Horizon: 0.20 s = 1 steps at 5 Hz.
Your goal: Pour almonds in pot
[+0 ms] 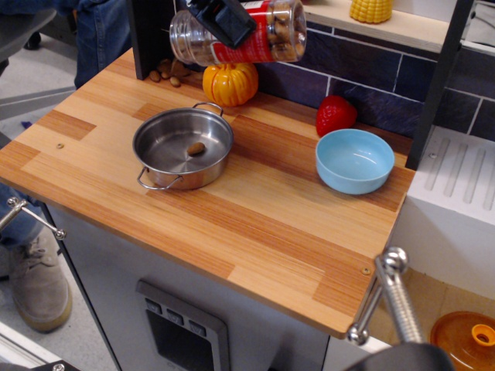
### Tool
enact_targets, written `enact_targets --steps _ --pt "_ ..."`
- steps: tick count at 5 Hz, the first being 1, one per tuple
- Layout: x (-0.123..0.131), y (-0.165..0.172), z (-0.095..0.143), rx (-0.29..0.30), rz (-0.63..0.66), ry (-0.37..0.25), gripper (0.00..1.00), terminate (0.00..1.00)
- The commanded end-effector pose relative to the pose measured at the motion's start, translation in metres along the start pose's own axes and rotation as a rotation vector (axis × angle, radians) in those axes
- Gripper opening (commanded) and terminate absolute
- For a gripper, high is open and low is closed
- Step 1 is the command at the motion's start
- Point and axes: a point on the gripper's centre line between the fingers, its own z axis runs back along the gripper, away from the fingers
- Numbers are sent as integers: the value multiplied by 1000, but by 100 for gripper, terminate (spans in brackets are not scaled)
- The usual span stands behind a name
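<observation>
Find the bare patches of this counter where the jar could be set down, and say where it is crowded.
Free: the front strip of the counter, and between pot and blue bowl. Crowded: the back edge, with loose almonds, pumpkin and strawberry.

Shiny steel pot (pixel 158 139), tan-brown almonds (pixel 196 148), red-labelled jar (pixel 247 39).

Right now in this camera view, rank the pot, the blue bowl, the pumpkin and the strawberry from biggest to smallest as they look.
1. pot
2. blue bowl, slightly smaller
3. pumpkin
4. strawberry
The pumpkin and strawberry sit farther back, which may shrink them a little.
</observation>
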Motion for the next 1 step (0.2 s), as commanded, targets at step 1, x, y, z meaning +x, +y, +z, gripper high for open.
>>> enact_targets --steps 1 --pt "15 -15 6 98 -35 -10 0 100"
